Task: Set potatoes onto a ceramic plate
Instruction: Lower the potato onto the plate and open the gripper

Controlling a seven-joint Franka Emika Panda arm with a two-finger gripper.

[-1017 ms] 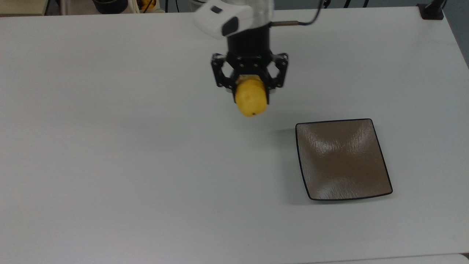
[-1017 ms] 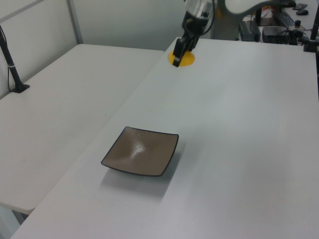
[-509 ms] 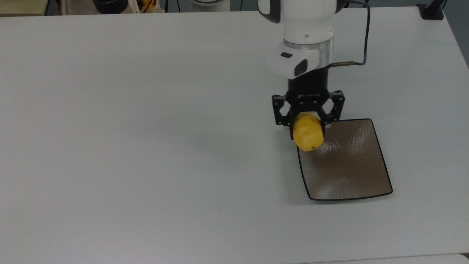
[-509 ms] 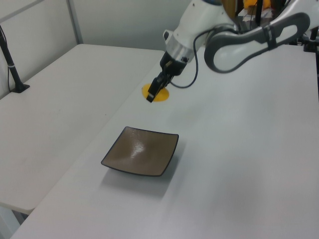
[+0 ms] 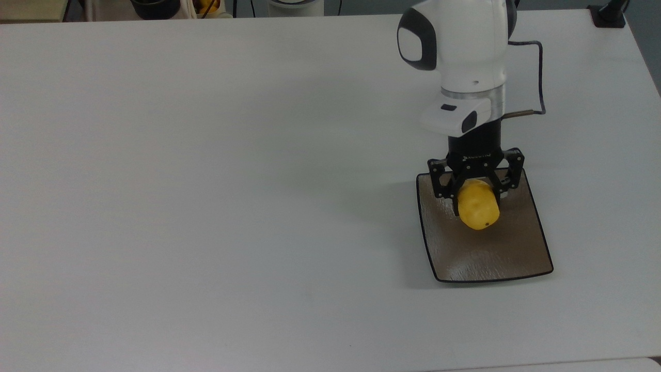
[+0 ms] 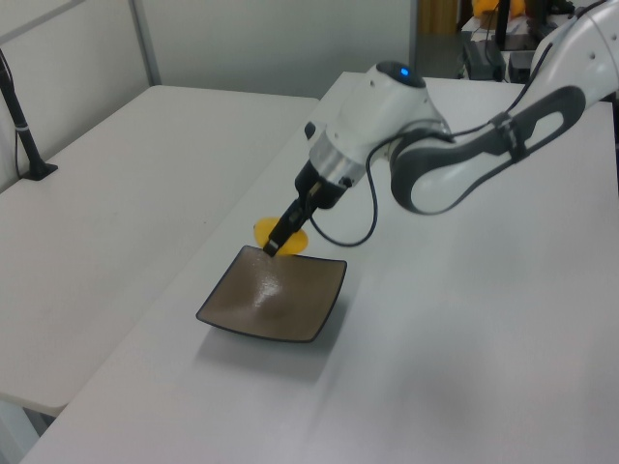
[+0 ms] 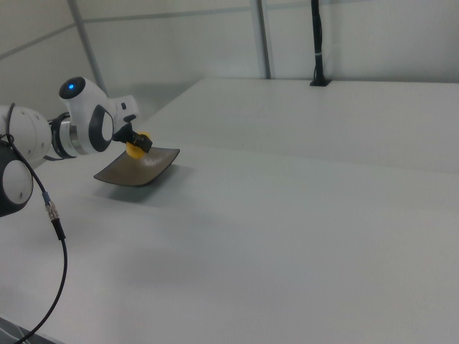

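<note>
A second ago I hung over bare table well to the top view's left of the ceramic plate [image 5: 485, 253]; half a second ago I reached its corner; now my gripper [image 5: 478, 192] sits above the plate's far half, fingers clenched on the potato [image 5: 478, 210]. In the left view the potato [image 6: 280, 236] hangs over the plate's far edge, not yet resting on it. I judge the carry nearly done: lower, then let go. The white table [image 5: 206, 206] is plain and matte; at the top view's right a black post base [image 5: 609, 15] stands in the table's far corner.
</note>
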